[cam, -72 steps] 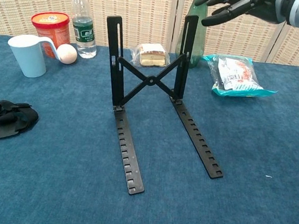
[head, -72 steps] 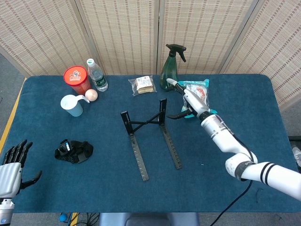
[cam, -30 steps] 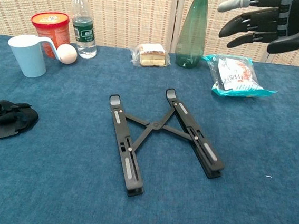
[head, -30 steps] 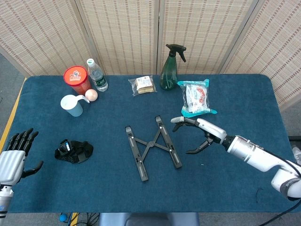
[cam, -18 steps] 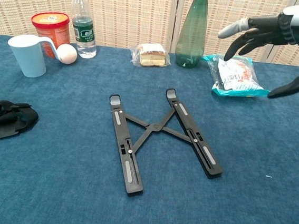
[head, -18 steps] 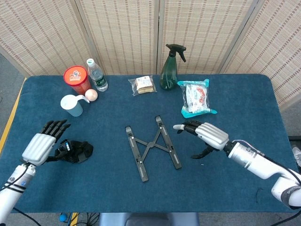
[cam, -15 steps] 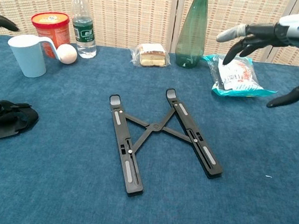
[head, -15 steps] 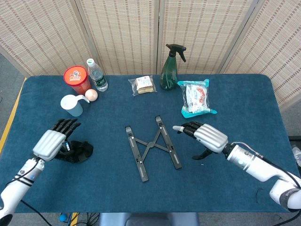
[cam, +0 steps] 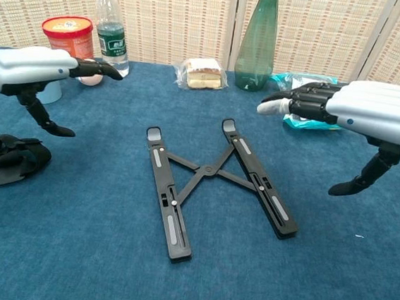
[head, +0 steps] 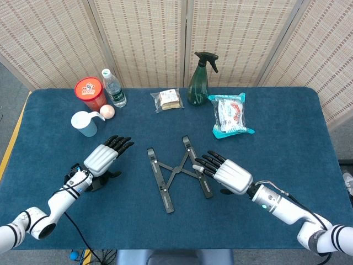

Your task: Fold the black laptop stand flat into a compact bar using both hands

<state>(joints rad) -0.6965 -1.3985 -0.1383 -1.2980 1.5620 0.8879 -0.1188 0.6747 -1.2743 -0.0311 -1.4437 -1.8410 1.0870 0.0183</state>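
The black laptop stand (head: pixel 177 172) (cam: pixel 211 181) lies flat on the blue table, its two slotted bars spread apart and joined by crossed struts. My left hand (head: pixel 103 158) (cam: pixel 38 67) hovers left of the stand with its fingers stretched out toward it, holding nothing. To the right of the stand my right hand (head: pixel 227 173) (cam: pixel 352 111) is also open, palm down, its fingertips over the right bar in the head view. Neither hand touches the stand.
A black strap bundle (cam: pixel 4 159) lies under my left hand. Along the back stand a red tub (head: pixel 90 92), a water bottle (head: pixel 113 87), a pale blue cup (head: pixel 84 123), an egg (head: pixel 107 111), a wrapped sandwich (head: pixel 168 99), a green spray bottle (head: pixel 199 80) and a snack bag (head: pixel 230 115).
The stand's uprights went down flat earlier. Since half a second ago both hands have moved inward toward the stand, the left from the table's left side, the right dropping lower.
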